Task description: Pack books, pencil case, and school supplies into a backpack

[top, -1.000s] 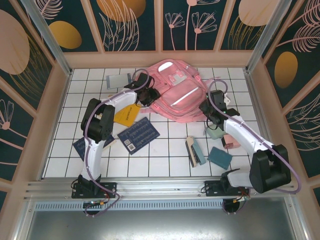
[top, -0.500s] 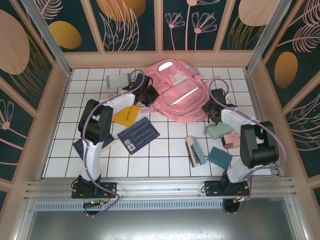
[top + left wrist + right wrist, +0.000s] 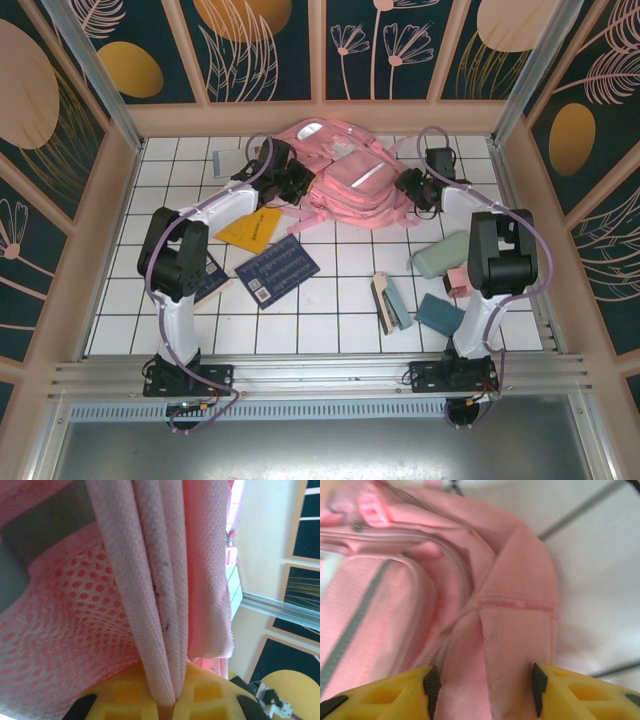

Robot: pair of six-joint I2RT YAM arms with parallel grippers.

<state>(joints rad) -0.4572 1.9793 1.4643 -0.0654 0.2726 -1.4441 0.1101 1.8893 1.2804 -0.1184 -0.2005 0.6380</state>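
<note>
The pink backpack [image 3: 350, 182] lies at the back of the tiled table. My left gripper [image 3: 296, 184] is at its left side, shut on folded pink straps [image 3: 160, 605] that run down between the yellow jaws [image 3: 172, 702]. On the bag's right side my right gripper [image 3: 407, 188] is open, with a wide pink fabric flap [image 3: 515, 645] between its pads [image 3: 484, 687]. On the tiles lie a yellow-orange book [image 3: 252, 228], a navy book [image 3: 277, 269], a grey book [image 3: 228, 160], the mint pencil case [image 3: 442, 254], a pink block [image 3: 458, 280], a teal pad [image 3: 438, 313] and a stapler [image 3: 388, 302].
A second dark book [image 3: 208, 276] lies partly under the left arm. The wooden back wall [image 3: 320, 118] stands just behind the backpack. Open tiles lie along the near edge [image 3: 300, 335].
The left gripper has shut on the backpack's straps. The backpack has shifted toward the back wall and both grippers moved with it. The right arm swung away from the pencil case.
</note>
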